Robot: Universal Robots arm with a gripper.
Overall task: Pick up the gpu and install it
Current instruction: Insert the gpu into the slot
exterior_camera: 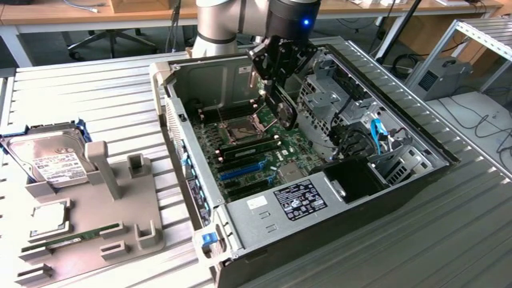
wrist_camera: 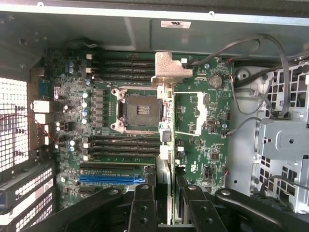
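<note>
The hand (exterior_camera: 276,84) is clenched on the gpu (exterior_camera: 282,111), one finger on each face of the card, and holds it above the motherboard (exterior_camera: 276,150) inside the open PC case (exterior_camera: 376,198). From the wrist the card is seen edge-on between the fingers (wrist_camera: 144,205). Its silver bracket (wrist_camera: 170,68) is at the end away from the grip, beside the empty CPU socket (wrist_camera: 139,108). In the exterior view the blue slot (exterior_camera: 242,171) lies at about seven o'clock from the card, not under it, and loose cables (exterior_camera: 352,141) sit at four o'clock. The hard drive (exterior_camera: 52,159) rests at nine o'clock from the case, on the desk (exterior_camera: 104,96).

The step looks like lining the card up over its slot. To do it well, I judge, bring the connector edge parallel to the slot with the bracket toward the case's rear wall. Keep clear of the socket pins and lower straight, without tilt.
</note>
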